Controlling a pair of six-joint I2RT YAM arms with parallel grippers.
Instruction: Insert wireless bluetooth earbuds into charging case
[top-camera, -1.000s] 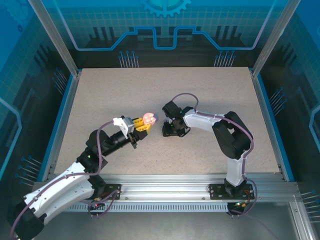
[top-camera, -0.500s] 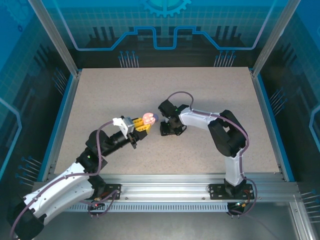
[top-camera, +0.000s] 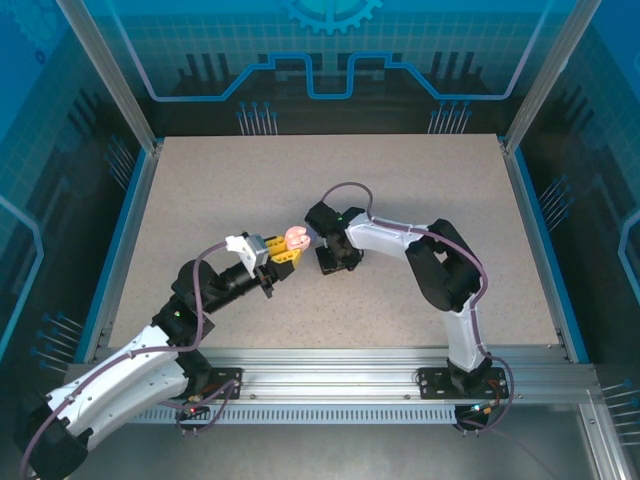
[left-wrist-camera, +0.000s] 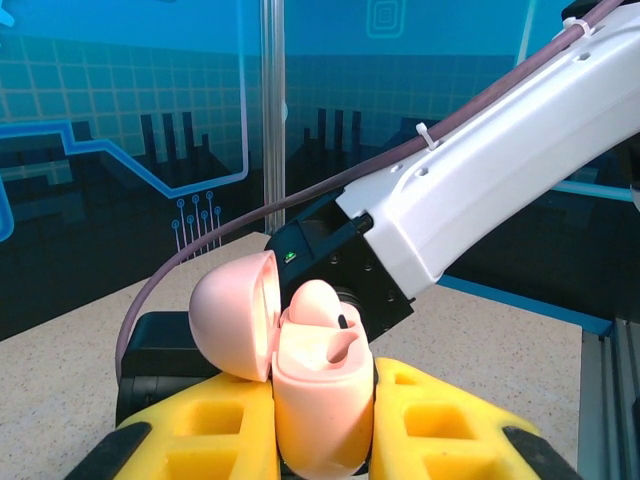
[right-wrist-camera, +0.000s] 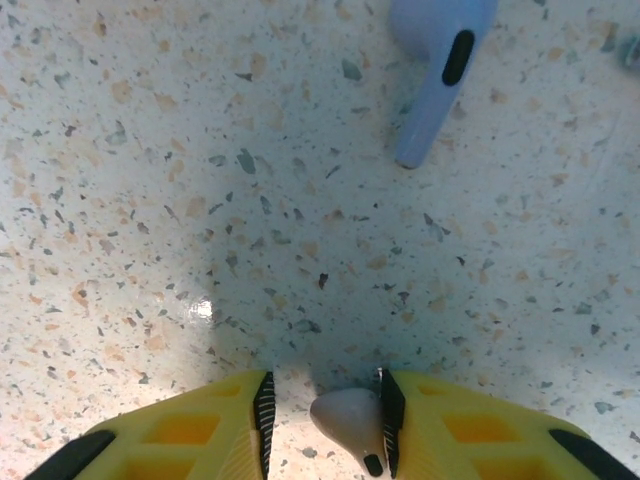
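My left gripper (top-camera: 290, 246) (left-wrist-camera: 322, 420) is shut on a pale pink charging case (top-camera: 297, 238) (left-wrist-camera: 318, 400), held above the table. Its lid (left-wrist-camera: 232, 315) is swung open to the left, and one pale pinkish earbud (left-wrist-camera: 315, 303) sits in the far socket. My right gripper (top-camera: 335, 258) (right-wrist-camera: 325, 420) is just right of the case, pointing down at the table, jaws a little apart. A pale earbud (right-wrist-camera: 348, 420) lies between them against the right pad (right-wrist-camera: 390, 415), with a gap to the left pad. A lilac earbud (right-wrist-camera: 440, 60) lies on the table ahead.
The speckled table (top-camera: 250, 180) is ringed by a blue rim and glass walls. My right arm's white link (left-wrist-camera: 480, 180) and its cable pass close behind the held case. The aluminium base rail (top-camera: 340, 375) runs along the near edge.
My right arm has shifted left, bringing its gripper closer to the held case. The left arm and the case have stayed still.
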